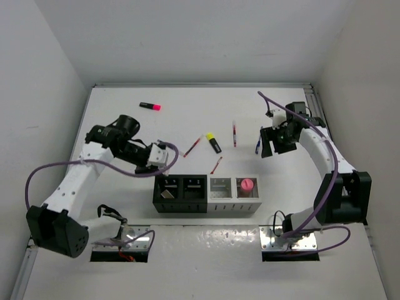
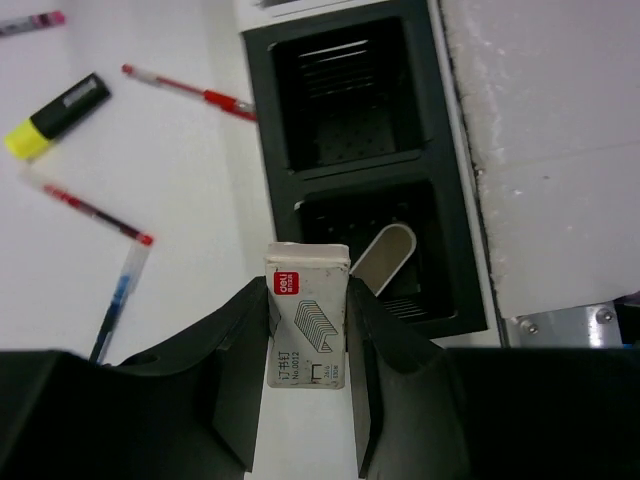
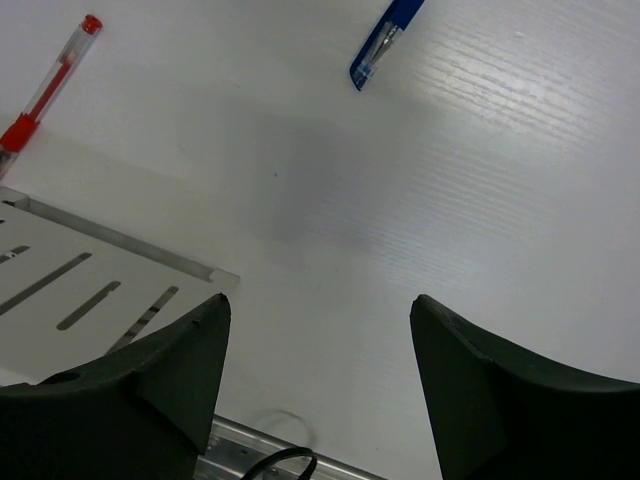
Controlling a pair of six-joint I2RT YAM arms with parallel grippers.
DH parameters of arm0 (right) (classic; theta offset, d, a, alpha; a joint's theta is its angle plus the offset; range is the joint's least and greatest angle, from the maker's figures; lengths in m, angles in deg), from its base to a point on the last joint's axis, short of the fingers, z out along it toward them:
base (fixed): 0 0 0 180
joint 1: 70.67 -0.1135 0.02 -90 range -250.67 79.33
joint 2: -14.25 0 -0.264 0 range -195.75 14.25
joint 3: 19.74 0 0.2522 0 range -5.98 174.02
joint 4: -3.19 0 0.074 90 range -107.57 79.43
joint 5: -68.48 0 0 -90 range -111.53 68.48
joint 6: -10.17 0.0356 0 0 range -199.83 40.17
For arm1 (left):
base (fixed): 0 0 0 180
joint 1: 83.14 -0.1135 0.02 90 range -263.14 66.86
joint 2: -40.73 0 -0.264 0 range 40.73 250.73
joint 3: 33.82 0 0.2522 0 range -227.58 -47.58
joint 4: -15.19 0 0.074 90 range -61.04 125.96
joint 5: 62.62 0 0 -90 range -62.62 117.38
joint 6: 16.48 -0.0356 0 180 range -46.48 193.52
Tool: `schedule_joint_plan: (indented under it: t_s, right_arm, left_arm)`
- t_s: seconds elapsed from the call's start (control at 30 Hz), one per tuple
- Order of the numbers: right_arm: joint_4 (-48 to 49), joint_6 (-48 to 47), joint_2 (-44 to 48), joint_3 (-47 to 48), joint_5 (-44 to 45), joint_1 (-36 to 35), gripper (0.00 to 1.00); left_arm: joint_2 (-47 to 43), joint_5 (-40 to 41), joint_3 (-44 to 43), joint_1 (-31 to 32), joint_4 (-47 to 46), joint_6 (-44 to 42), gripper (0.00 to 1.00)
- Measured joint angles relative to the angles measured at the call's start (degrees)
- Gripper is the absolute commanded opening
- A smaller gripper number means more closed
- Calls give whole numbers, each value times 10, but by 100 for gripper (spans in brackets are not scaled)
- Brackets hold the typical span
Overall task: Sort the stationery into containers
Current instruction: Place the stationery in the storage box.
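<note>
The left gripper [image 2: 308, 345] clamped a staple box [image 2: 306, 318], long axis pointing toward the black bins [image 2: 262, 180], lower end in view between the fingers; the right gripper's [image 3: 318, 380] fingers stood apart.

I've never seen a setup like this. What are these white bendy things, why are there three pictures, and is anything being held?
The white bendy things are two robot arms bolted to a table, each ending in a two-finger gripper. One picture looks down from above; the other two come from small cameras on each wrist.

The left gripper is shut on a small staple box, hovering by the black bins; one of them already holds a pale item. Beside them stand two light grey bins, one holding a pink-capped glue stick.

The right gripper is open and holds nothing; a blue pen lies ahead of it.

Loose on the table: a pink highlighter, a yellow highlighter and thin red pens.
</note>
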State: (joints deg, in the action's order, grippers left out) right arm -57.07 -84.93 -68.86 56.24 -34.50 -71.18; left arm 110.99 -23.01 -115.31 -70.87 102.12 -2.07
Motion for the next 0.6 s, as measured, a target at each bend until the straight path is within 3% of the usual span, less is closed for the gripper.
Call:
schedule_joint_plan:
  t_s: [0.2,0.47,0.5,0.6]
  right_arm:
    - [16,28,-23,11,-8,0,71]
    - [37,67,-45,35,-13,0,70]
    - [40,69,-47,38,-14,0,70]
    - [42,73,-51,47,-18,0,70]
  left_arm:
    - [-66,8,54,74,-30,44,14]
    - [-74,45,104,151,-103,119,29]
    - [-74,50,108,156,-111,127,31]
    - [-74,65,114,166,-131,142,52]
